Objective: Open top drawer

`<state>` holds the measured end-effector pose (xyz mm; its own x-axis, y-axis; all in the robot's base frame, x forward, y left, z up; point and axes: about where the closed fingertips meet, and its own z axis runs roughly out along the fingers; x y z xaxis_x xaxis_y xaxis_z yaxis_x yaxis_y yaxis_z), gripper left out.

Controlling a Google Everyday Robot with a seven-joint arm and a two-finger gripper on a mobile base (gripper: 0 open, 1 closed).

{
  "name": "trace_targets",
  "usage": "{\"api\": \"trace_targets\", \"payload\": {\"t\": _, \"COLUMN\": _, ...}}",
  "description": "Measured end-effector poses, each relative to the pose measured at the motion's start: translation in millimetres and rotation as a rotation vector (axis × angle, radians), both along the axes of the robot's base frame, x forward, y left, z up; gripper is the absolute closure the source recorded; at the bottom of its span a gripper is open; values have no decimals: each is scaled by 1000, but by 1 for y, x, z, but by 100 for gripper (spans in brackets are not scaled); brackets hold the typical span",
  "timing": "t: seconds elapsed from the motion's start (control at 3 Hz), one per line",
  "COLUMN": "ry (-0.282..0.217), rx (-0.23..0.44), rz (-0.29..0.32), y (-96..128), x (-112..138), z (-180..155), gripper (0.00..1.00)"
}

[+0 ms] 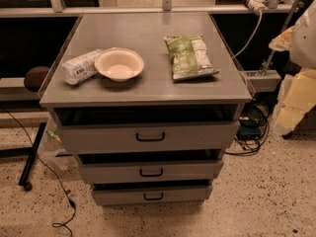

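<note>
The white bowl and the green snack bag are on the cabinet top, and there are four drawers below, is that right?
Not quite: the camera view shows three drawers, the top drawer widest. The white bowl and green snack bag do lie on the cabinet top. The claw is in view.

Arm (306, 38) at right edge, upper part pale; gripper (292, 105) below it, angled down-left, mid-right of view
</note>
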<state>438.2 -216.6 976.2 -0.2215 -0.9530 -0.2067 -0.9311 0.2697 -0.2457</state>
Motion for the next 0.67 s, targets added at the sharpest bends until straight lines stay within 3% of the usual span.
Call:
{"api": "trace_targets", "payload": {"t": 0.33, "ry": -6, "rx": 0, "rz": -1, "y": 1, "x": 0, "z": 1, "gripper": 0}}
{"api": "trace_targets", "payload": {"t": 0.67, "ry": -32, "rx": 6, "rz": -55, "y": 7, "x": -4, "z": -6, "gripper": 0}}
